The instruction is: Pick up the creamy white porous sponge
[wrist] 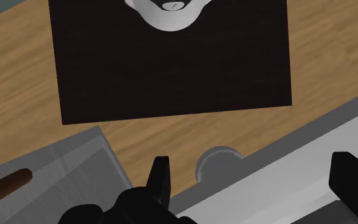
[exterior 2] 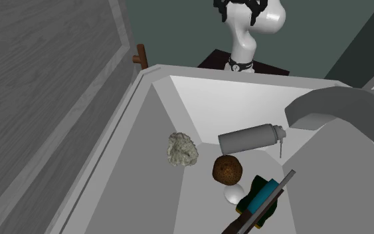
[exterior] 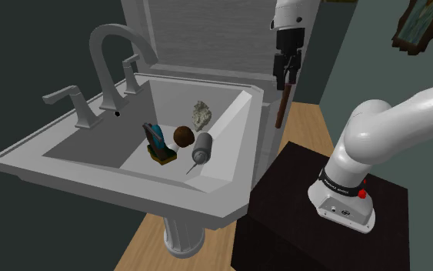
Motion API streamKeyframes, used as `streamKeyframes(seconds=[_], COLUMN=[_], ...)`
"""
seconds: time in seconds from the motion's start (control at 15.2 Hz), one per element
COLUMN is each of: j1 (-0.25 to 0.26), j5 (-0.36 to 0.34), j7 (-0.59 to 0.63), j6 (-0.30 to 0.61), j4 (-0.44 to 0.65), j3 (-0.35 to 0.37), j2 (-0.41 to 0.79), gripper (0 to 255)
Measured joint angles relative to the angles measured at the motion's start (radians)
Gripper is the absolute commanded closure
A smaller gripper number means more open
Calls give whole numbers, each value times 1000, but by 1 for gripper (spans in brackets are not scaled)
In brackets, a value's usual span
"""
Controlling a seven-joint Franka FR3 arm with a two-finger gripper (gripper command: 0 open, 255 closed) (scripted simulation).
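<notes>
The claw [exterior: 288, 73] is held wide open, its fingers [wrist: 160, 181] set well apart with nothing between them. It is hung high above the outer rim of the sink [exterior: 230, 192]. The sponge [exterior: 201, 114] is seen well below the claw, in the basin, untouched, near a can [exterior: 204, 145] and a brown ball [exterior: 183, 136].
</notes>
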Motion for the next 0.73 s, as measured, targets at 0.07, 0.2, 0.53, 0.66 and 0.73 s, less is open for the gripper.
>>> streamKeyframes(seconds=[0.07,0.2,0.53,0.66,0.73], j1=[0,1,6,9,10], j5=[0,0,0,4,5], j7=[0,-7,-37,-48,-55], j6=[0,47,227,298,331], j4=[0,-5,-11,0,15], j3=[0,-1,-9,-12,-14], j2=[0,31,156,217,253], gripper=[0,0,0,0,0])
